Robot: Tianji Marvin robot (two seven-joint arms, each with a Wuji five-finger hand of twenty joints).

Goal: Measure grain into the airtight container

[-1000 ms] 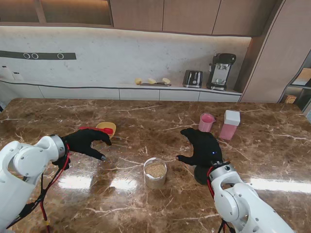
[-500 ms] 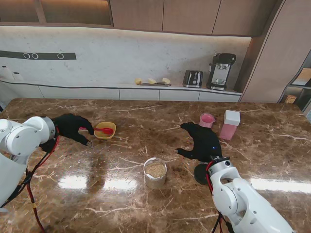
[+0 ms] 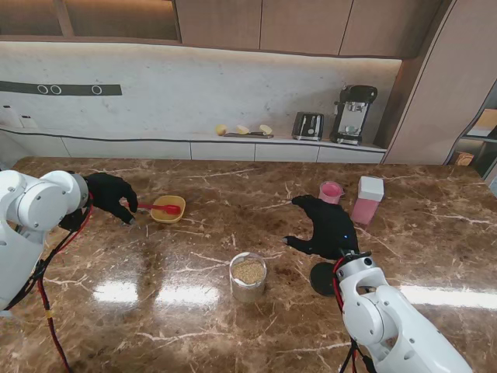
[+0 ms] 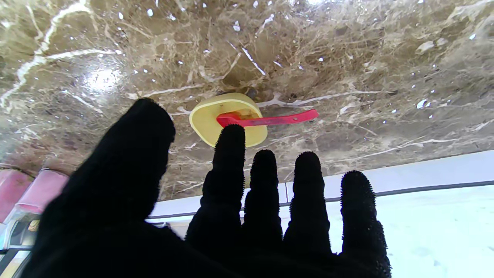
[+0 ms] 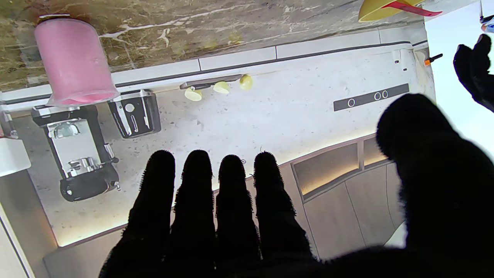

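The black-gloved left hand (image 3: 109,196) has swung away from the table's middle and now hovers, fingers spread and empty, just beside the red plastic scoop (image 3: 159,207) lying in the shallow yellow bowl (image 3: 168,208); a grasp looks imminent. The clear glass jar of grain (image 3: 248,276) stands centre, nearer to me. The right hand (image 3: 328,226), fingers together, thumb apart, hovers still, short of the pink cup (image 3: 331,193).

I can read no text, label, brand or number on anything here, neither on the table nor on the counter.
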